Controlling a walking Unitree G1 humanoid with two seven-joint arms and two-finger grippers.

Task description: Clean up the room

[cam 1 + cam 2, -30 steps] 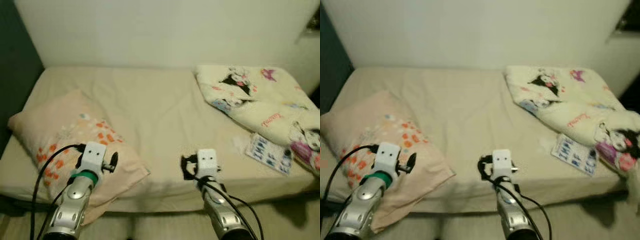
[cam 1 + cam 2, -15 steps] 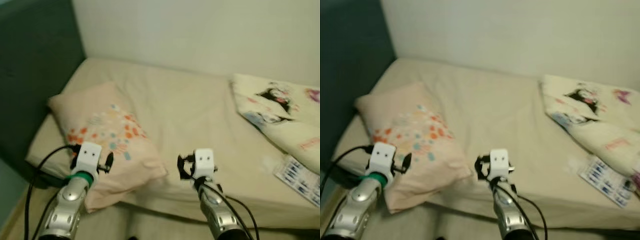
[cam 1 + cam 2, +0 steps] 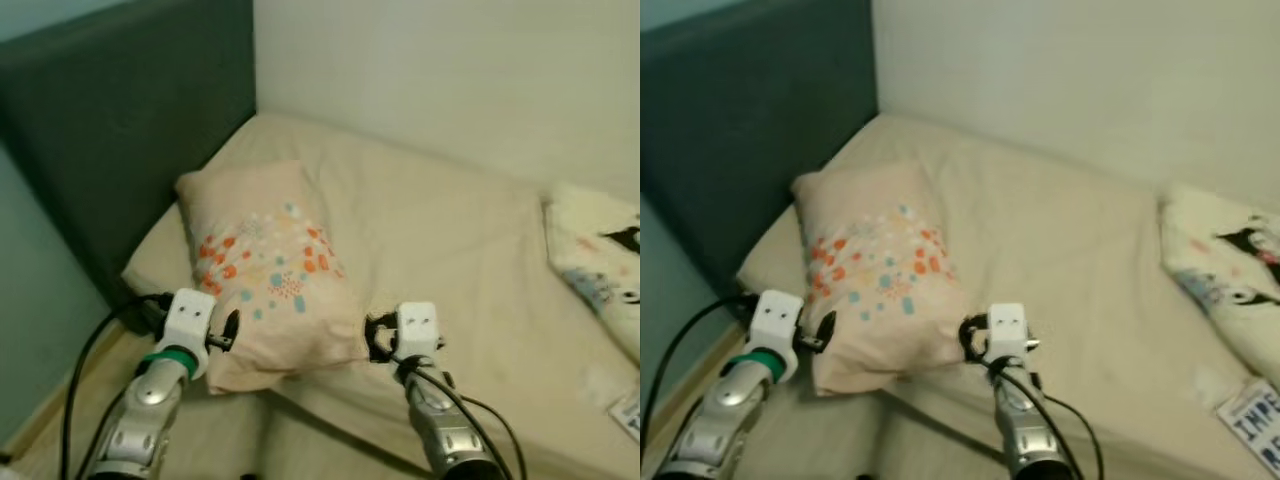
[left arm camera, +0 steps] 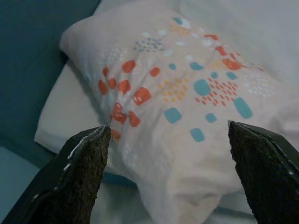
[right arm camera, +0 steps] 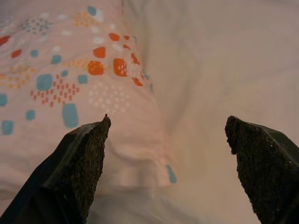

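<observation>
Both grippers, left gripper [image 4: 168, 172] and right gripper [image 5: 168, 168], hover with fingers spread wide over the peach pillow with orange-and-teal spots [image 3: 268, 265] on the beige-sheeted bed [image 3: 450, 230].

The pillow [image 3: 267, 265] is pale peach with orange, teal and white dabs and dots. Beneath it, the bed sheet [image 3: 450, 230] is plain cream. At nine o'clock stands a dark teal-grey headboard [image 3: 120, 130]; at three o'clock, a cream blanket [image 3: 595, 255] with black-and-pink cartoon prints.

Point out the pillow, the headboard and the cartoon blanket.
pillow [image 3: 268, 265], left eye view, patterned middle.
headboard [image 3: 120, 150], left eye view, dark front panel.
cartoon blanket [image 3: 1225, 270], right eye view, printed upper fold.
</observation>
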